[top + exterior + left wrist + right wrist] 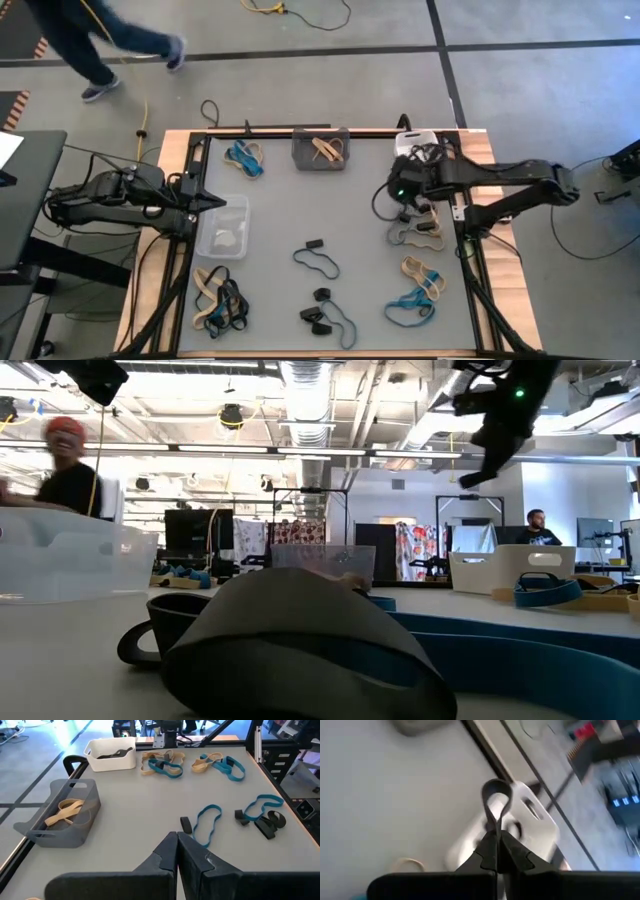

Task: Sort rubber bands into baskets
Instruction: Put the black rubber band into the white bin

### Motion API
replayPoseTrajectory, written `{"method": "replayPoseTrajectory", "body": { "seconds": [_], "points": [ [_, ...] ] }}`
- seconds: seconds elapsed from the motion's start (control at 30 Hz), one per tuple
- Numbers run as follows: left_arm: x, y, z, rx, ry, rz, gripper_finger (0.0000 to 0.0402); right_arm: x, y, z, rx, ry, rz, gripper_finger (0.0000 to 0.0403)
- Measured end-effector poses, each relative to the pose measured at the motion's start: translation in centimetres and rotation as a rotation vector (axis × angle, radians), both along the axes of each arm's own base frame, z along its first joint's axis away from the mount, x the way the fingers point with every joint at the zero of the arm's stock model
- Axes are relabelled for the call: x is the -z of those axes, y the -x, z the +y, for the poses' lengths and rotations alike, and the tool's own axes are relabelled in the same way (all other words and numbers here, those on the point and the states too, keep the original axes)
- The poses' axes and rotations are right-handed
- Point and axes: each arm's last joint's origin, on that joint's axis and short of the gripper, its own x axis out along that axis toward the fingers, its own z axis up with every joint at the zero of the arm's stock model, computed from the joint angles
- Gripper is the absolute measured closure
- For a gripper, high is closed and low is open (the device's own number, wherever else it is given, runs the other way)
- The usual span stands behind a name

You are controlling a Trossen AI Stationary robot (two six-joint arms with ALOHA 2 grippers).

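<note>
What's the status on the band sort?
Right gripper shut on black rubber band, near white basket. Left gripper shut, empty, by clear basket. Nothing in the way.

From above, the dark right arm covers much of the small white plastic basket, hiding its contents. A walking person is cut off by the top edge.

Grey table — three baskets, scattered rubber bands.

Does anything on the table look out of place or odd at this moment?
Nothing looks damaged. Many rubber bands lie loose on the table, unsorted. The right gripper holds a black band near the white basket.
</note>
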Motion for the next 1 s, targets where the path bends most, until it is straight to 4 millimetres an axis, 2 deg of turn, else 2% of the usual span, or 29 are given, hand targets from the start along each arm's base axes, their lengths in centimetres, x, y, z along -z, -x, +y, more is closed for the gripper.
{"method": "replayPoseTrajectory", "body": {
  "seconds": [0.17, 0.4, 0.77, 0.9, 1.0],
  "points": [
    [0.0, 0.0, 0.0, 0.000, 0.000, 0.000, 0.0401, -0.7, 1.7, -1.4, 0.106, -0.010, -0.014, 0.0374],
    [0.0, 0.0, 0.0, 0.000, 0.000, 0.000, 0.0401, -0.3, 2.5, -3.7, 0.207, -0.069, -0.003, 0.0371],
    [0.0, 0.0, 0.0, 0.000, 0.000, 0.000, 0.0401, 5.9, 4.0, -7.1, 0.304, -0.204, 0.042, 0.0368],
    [0.0, 0.0, 0.0, 0.000, 0.000, 0.000, 0.0401, 7.5, 4.6, -7.9, 0.341, -0.215, 0.020, 0.0356],
    [0.0, 0.0, 0.0, 0.000, 0.000, 0.000, 0.0401, 7.9, 5.0, -8.3, 0.368, -0.214, 0.012, 0.0344]
  ]
}}
